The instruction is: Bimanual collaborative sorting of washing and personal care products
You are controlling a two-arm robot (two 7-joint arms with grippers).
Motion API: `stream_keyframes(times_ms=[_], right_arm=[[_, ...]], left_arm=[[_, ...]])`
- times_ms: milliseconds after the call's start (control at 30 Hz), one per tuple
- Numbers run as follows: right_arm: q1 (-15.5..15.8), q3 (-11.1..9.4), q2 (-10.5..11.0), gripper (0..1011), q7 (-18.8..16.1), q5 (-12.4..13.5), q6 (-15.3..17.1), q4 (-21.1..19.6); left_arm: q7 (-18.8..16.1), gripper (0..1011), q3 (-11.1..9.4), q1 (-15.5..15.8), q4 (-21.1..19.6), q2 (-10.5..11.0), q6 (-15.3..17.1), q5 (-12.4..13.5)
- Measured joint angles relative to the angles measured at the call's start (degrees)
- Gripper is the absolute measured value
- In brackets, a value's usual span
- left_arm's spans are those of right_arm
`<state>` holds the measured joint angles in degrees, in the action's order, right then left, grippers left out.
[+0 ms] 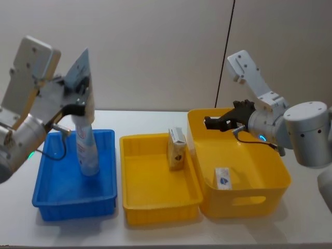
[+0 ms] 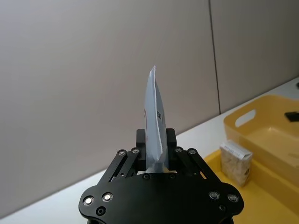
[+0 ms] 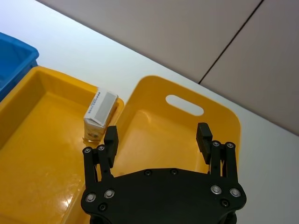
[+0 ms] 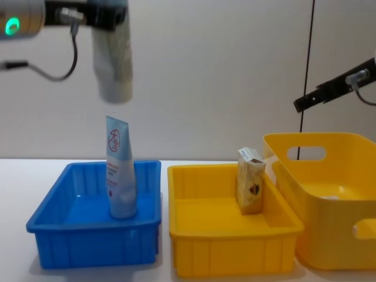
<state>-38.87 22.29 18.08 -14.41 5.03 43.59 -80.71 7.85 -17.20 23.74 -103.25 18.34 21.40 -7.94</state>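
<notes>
My left gripper point(image 1: 77, 108) point(image 2: 155, 151) is shut on a pale squeeze tube point(image 1: 83, 72) point(image 2: 155, 116) point(image 4: 114, 61), held upright high above the blue tray point(image 1: 49, 199) point(image 4: 53, 235). A second pale-blue tube with a red logo point(image 1: 88, 153) point(image 4: 120, 179) stands in that tray right below it. A tan speckled box with a white top point(image 1: 176, 149) point(image 3: 99, 112) point(image 4: 249, 188) point(image 2: 236, 161) stands in the yellow tray point(image 1: 155, 207) point(image 4: 223, 258) against its right wall. A small white pack point(image 1: 223, 178) lies in the yellow handled basket point(image 1: 270, 181) point(image 3: 219, 116). My right gripper point(image 1: 220, 123) point(image 3: 157, 140) point(image 4: 317, 97) hovers open and empty over the basket's back left corner.
The three containers stand side by side on the white table point(image 1: 150, 122), blue left, yellow tray middle, basket point(image 4: 329, 235) right. A plain wall rises close behind the table.
</notes>
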Motion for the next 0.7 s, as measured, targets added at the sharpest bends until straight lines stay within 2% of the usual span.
stream_keyframes(times_ms=[167, 300, 700], right_arm=[[-0.8, 1.2, 0.7, 1003, -1.9, -0.4, -2.0, 0.5], [-1.8, 2.5, 1.3, 1003, -4.5, -0.8, -4.5, 1.3], [-5.3, 5.9, 2.2, 1003, -12.1, -1.0, -11.4, 4.4]], left_arm=[[2.0, 213, -0.5, 1.9, -0.8, -0.2, -0.6, -0.3], [3.4, 213, -1.3, 3.9, -0.8, -1.1, -1.8, -0.6], [4.2, 213, -2.7, 6.6, 1.2, -4.0, -4.6, -0.1]])
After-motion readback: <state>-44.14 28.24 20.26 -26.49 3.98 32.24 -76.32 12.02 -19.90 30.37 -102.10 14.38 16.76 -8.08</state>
